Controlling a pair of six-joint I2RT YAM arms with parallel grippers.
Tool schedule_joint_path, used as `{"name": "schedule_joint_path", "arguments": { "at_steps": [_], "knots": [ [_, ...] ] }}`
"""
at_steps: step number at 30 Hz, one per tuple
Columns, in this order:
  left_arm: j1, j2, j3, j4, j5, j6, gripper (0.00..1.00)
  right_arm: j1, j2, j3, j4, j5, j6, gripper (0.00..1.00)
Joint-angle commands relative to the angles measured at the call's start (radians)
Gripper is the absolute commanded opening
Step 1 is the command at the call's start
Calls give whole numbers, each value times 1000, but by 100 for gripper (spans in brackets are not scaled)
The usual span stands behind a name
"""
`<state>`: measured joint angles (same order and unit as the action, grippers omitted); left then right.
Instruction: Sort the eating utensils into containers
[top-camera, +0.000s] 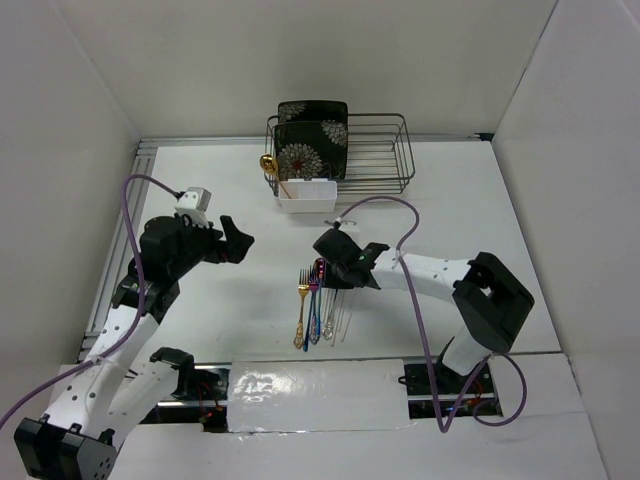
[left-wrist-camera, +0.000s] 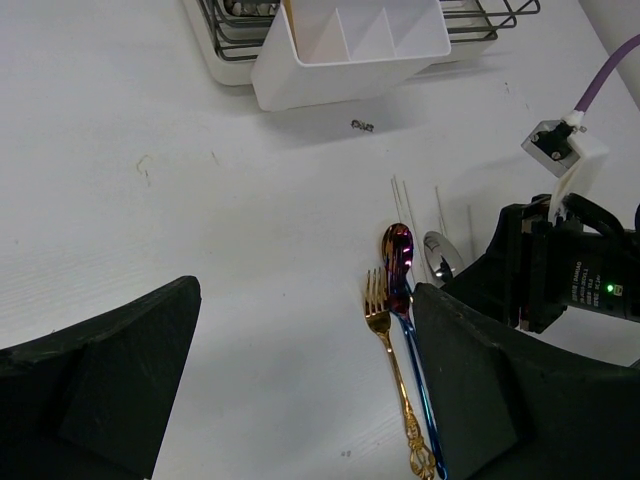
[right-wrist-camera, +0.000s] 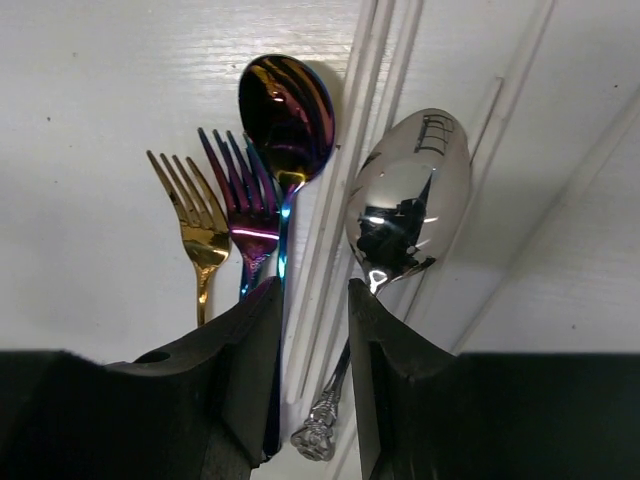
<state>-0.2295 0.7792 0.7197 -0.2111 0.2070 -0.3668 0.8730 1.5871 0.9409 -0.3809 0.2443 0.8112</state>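
Under the right gripper, jaws narrowly parted: thin pale chopsticks, lengthwise in line with the gap, between iridescent purple-blue spoon and silver metal spoon on the worktop. Left gripper farther off, jaws spread wide.

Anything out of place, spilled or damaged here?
A tiny dark metallic speck lies on the white table just in front of the white plastic cutlery caddy; it is no utensil, perhaps stray hardware. Nothing else stands out.
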Motion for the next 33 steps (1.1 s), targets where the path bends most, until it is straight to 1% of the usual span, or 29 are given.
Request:
{"name": "schedule_joint_path", "arguments": {
  "at_steps": [1, 7, 12, 16, 21, 22, 27, 31, 33],
  "knots": [
    [5, -14, 11, 19, -23, 23, 100, 15, 13, 49, -30, 49, 26, 40],
    [7, -3, 6, 42, -32, 42, 100, 29, 34, 81, -108, 82, 45, 40],
    [5, 5, 7, 55, -34, 43, 100, 41, -4, 81, -159, 113, 66, 41],
    [5, 17, 0, 68, -35, 42, 100, 35, -9, 59, -159, 113, 75, 42],
    [5, 34, -9, 88, -35, 35, 100, 32, 30, 59, -125, 113, 48, 42],
    [7, 37, -8, 88, -35, 35, 100, 32, 54, 59, -125, 113, 45, 41],
    [7, 32, -2, 81, -43, 43, 100, 31, 70, 59, -105, 104, 36, 37],
    [5, 20, -6, 81, -55, 48, 100, 29, 76, 50, -87, 104, 32, 29],
    [5, 15, -8, 87, -55, 48, 100, 29, 77, 50, -87, 113, 26, 28]
  ]
}}
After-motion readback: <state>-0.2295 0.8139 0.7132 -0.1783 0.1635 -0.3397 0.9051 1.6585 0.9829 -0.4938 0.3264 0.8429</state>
